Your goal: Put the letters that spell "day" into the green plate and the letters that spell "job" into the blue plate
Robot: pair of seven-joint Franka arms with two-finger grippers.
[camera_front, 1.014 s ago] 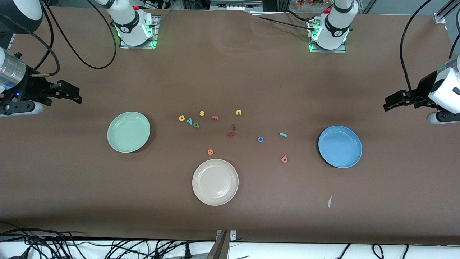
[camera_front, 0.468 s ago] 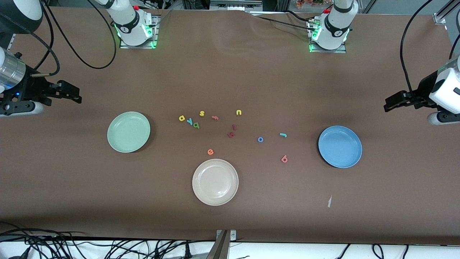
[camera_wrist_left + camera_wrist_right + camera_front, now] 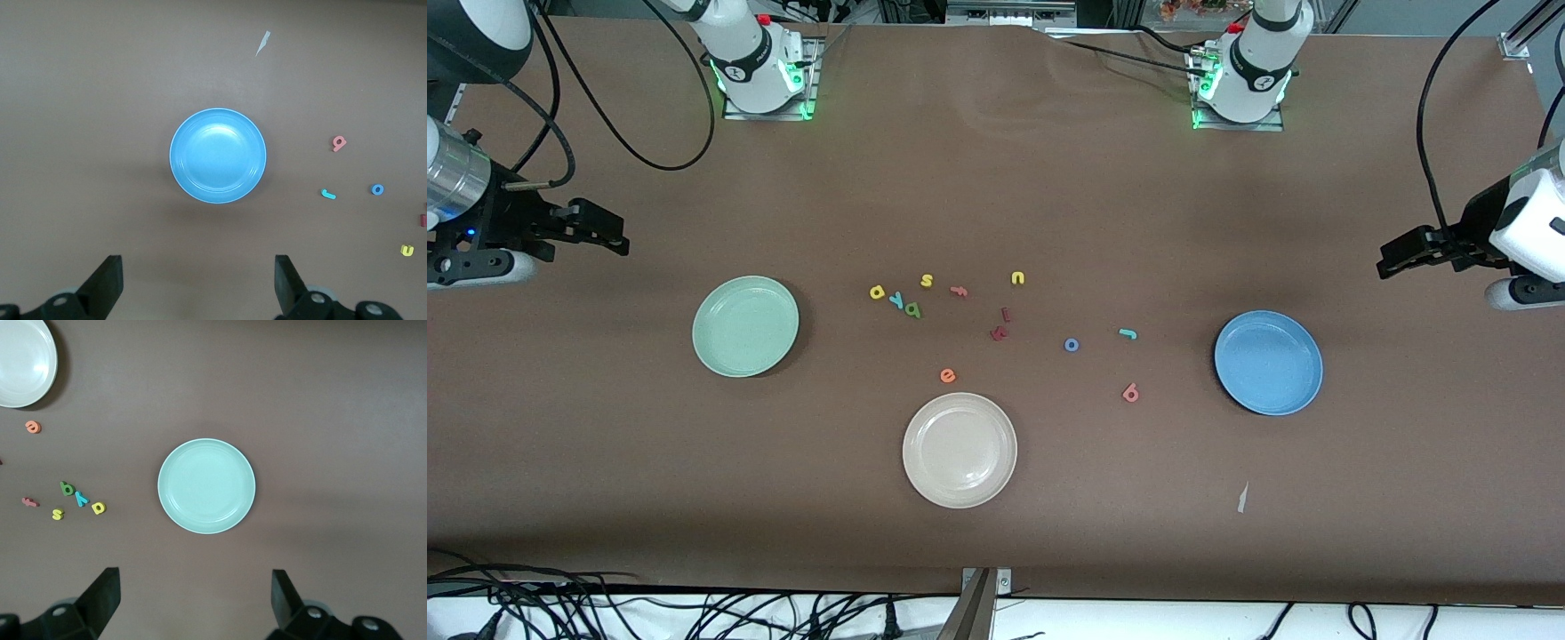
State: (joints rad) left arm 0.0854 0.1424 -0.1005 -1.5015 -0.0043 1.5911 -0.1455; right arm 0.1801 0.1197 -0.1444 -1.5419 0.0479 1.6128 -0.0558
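I see almost nothing different from a second ago. The one shift I can find is at the left gripper (image 3: 1385, 260), up over the tabletop (image 3: 996, 178) at the left arm's end: its wrist housing has drifted very slightly sideways toward the table's edge and a touch lower in the front view. I cannot make out any change in the jaws' spread. I cannot spot a change in anything else.

Front cam: high, facing the arm bases, covers the whole surface (image 3: 996, 551). Wrist cams look straight down from well up: left over the blue plate (image 3: 217, 155), right over the green plate (image 3: 206, 486). Front shares both plates.
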